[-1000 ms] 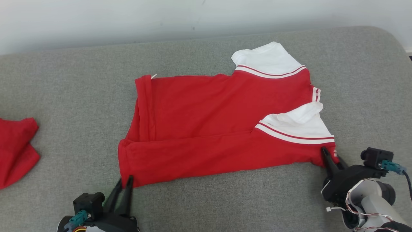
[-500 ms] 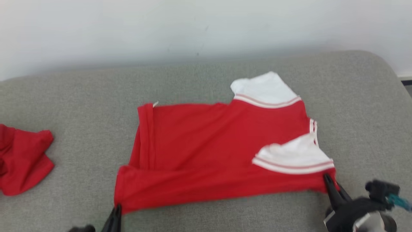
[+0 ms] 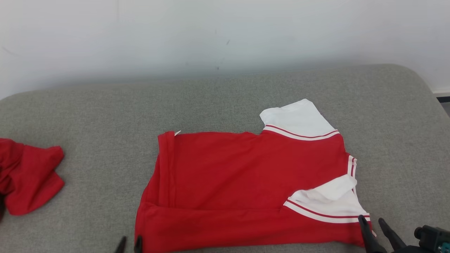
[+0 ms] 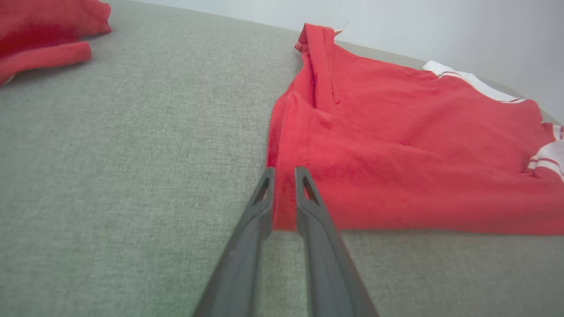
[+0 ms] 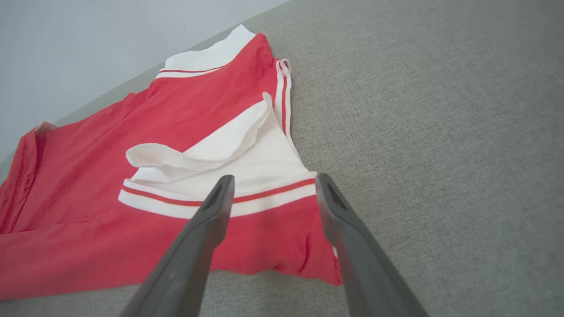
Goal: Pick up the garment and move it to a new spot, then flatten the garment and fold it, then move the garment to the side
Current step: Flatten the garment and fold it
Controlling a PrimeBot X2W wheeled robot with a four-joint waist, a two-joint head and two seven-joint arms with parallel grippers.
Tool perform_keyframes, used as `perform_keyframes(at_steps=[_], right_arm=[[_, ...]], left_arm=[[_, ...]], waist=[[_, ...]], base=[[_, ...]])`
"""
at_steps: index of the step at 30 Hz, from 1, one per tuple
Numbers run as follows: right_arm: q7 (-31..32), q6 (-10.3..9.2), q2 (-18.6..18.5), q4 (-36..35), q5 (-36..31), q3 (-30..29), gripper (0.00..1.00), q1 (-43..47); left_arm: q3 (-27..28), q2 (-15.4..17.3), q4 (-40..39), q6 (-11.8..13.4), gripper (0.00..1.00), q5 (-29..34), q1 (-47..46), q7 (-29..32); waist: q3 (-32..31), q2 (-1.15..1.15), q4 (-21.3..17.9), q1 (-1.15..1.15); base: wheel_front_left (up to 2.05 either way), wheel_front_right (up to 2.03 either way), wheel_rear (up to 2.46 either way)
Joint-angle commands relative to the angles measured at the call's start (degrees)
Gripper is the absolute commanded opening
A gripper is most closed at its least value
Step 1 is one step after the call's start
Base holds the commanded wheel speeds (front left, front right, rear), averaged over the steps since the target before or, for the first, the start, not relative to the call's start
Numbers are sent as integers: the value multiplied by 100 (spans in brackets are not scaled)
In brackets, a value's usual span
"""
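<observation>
The garment (image 3: 246, 186), a red shirt with white, red-striped sleeves, lies partly folded on the grey cushion (image 3: 88, 140), its near long edge folded over. My left gripper (image 3: 129, 243) sits at the garment's near left corner. In the left wrist view the garment (image 4: 396, 145) lies flat, and the left gripper (image 4: 283, 171) has its fingers slightly parted astride the corner's edge. My right gripper (image 3: 371, 225) is at the near right corner, below the white sleeve. Seen from the right wrist, the right gripper (image 5: 274, 178) stands wide open over the garment (image 5: 88, 176), holding nothing.
A second crumpled red cloth (image 3: 28, 182) lies at the cushion's far left, also seen as the red cloth (image 4: 39, 31) in the left wrist view. A white wall (image 3: 211, 35) runs behind the cushion. The cushion's rounded right end (image 3: 430, 95) drops off.
The head camera has tilted up, so the whole scene sits lower in the picture. Both grippers looked closed at the garment's near corners half a second ago; now their fingers are parted.
</observation>
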Motion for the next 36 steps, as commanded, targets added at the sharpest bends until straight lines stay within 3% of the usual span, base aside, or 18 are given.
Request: perform_keyframes(at_steps=[1, 9, 15, 23, 36], right_arm=[[-10, -13, 102, -178, -179, -63, 100, 77], [-545, -13, 315, -1040, -942, -233, 100, 46], [-1211, -13, 556, -1147, -1488, -196, 100, -18], [-1611, -13, 782, -905, -1878, -142, 100, -86], [-1654, -13, 929, -666, -2253, -112, 100, 1]], left_arm=[[114, -35, -194, 42, 100, 112, 61, -18], [728, -104, -1299, 149, 100, 739, 240, -18], [1123, -132, -1726, 239, 100, 1237, 185, -18], [1316, -104, -1746, 187, 100, 1627, 302, -18], [1301, -178, -1391, 134, 100, 1802, 456, -18]], waist=[[-44, 0, 0, 1], [-172, 0, 17, 1], [-292, 0, 37, 1], [-330, 0, 19, 1], [-354, 0, 22, 1]], base=[[0, 0, 0], [0, 0, 0], [0, 0, 0], [0, 0, 0], [0, 0, 0]])
